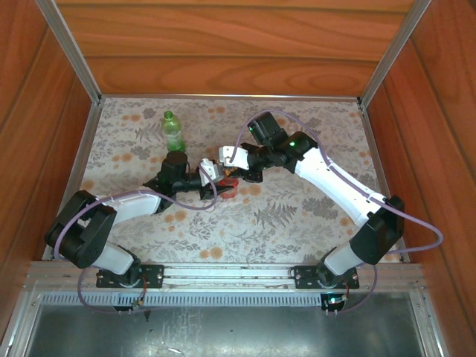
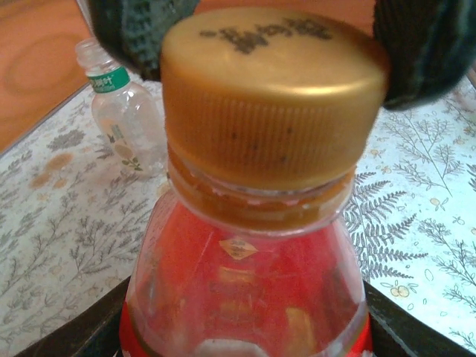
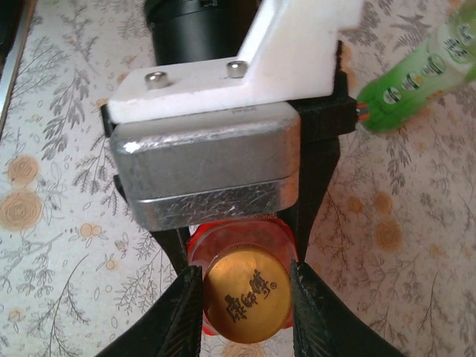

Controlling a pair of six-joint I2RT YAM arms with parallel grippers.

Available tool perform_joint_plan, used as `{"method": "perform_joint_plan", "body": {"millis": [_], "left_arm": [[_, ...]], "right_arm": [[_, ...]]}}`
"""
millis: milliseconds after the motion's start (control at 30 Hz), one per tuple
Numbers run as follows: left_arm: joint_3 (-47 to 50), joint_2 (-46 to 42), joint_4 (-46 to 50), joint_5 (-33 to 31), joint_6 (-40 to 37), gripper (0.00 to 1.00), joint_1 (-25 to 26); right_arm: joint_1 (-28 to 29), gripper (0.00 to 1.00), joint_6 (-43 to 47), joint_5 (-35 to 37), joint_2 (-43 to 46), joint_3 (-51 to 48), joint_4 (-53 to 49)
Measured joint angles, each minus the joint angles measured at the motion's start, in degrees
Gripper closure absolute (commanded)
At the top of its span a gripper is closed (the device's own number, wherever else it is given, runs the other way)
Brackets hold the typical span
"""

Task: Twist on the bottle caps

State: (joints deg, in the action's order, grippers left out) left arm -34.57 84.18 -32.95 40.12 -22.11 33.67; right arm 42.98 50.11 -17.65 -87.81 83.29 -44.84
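The red bottle (image 2: 245, 290) is held upright above the floral cloth with my left gripper (image 1: 216, 184) shut round its body; the dark jaws sit at its lower sides. The orange cap (image 3: 248, 297), gold-toned with black print, sits on the bottle's neck (image 2: 260, 201). My right gripper (image 3: 248, 306) comes down from above, and its black fingers (image 3: 182, 312) press on both sides of the cap. The green bottle (image 1: 172, 131) stands at the back left. The clear bottle (image 2: 123, 111) stands beyond the red one, a green band round its neck.
My left wrist's white and silver camera housing (image 3: 212, 160) sits close above the cap, just in front of my right fingers. Wooden walls (image 1: 223, 44) enclose the cloth (image 1: 297, 216) at the back and on both sides.
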Motion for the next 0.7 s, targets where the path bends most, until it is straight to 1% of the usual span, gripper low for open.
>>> {"method": "perform_joint_plan", "body": {"millis": [67, 133, 200, 300, 467, 567, 600, 700], "left_arm": [[-0.7, 0.2, 0.9, -1.0, 1.1, 0.42, 0.0], [-1.6, 0.8, 1.3, -2.1, 2.2, 0.42, 0.0], [-2.9, 1.8, 1.6, -3.7, 3.3, 0.42, 0.0], [-4.3, 3.0, 1.8, -5.4, 5.3, 0.42, 0.0], [-5.7, 4.5, 1.8, -6.1, 6.2, 0.42, 0.2], [-5.9, 4.7, 1.7, -6.1, 6.1, 0.42, 0.3], [-5.9, 4.7, 1.7, -6.1, 6.1, 0.42, 0.4], [-5.9, 4.7, 1.6, -6.0, 6.1, 0.42, 0.7]], "right_arm": [[0.0, 0.84, -3.9, 1.1, 0.2, -0.7, 1.8], [0.1, 0.89, -8.8, 2.7, 0.8, -2.0, 4.3], [0.4, 0.95, -15.8, 5.8, 1.5, -3.1, 6.5], [2.0, 1.00, -27.9, 12.3, 2.4, -5.0, 10.2], [7.1, 1.00, -47.8, 26.2, 4.9, -9.3, 15.5], [8.9, 0.93, -55.3, 31.3, 6.0, -11.1, 17.2], [9.2, 0.89, -56.7, 32.2, 6.5, -11.8, 17.9], [9.2, 0.69, -57.3, 32.8, 7.8, -13.8, 19.6]]}}
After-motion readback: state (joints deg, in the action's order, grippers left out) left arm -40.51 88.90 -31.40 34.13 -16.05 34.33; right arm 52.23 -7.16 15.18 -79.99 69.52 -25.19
